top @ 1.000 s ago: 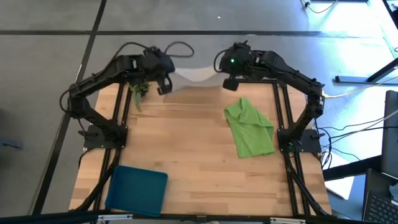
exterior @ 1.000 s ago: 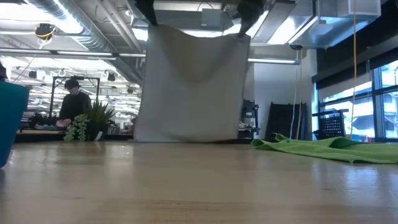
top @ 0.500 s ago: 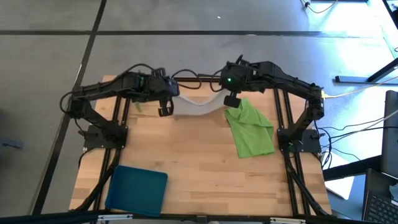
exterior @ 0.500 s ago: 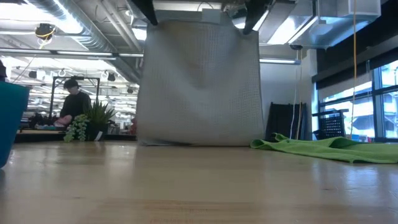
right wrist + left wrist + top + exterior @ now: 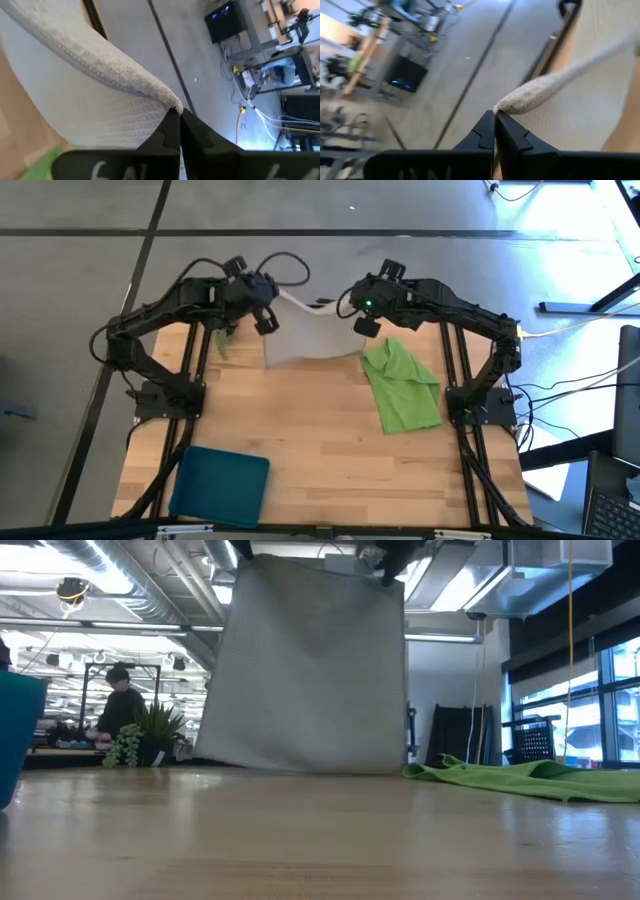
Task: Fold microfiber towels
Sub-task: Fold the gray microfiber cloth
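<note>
The light grey microfiber towel (image 5: 310,665) hangs as a broad sheet between my two grippers over the far part of the table. My left gripper (image 5: 265,323) is shut on one top corner and my right gripper (image 5: 364,326) on the other. In the high view the grey towel (image 5: 312,335) slopes from the grippers toward the near edge. Its lower edge (image 5: 300,770) is at table level; whether it touches the wood I cannot tell. The lime green towel (image 5: 402,385) lies crumpled on the table's right side. My left gripper (image 5: 495,116) pinches a top corner of the grey towel (image 5: 504,105) between its two fingertips, and the rolled top edge runs away from them. The sheet hangs below. My right gripper (image 5: 179,116) pinches the other top corner (image 5: 171,104) at its fingertips; the top edge sags slightly between the two holds.
A blue tray (image 5: 221,485) sits at the near left corner. A small green plant sprig (image 5: 222,335) lies at the far left, beside my left arm. Bare wood lies between the tray and the green towel. A person (image 5: 118,705) is in the room beyond the table.
Both grippers swung toward the near edge with the grey towel, then drew back toward the far edge. The towel stayed hanging from both corners, and its lower edge now trails nearer to the near edge than the grippers.
</note>
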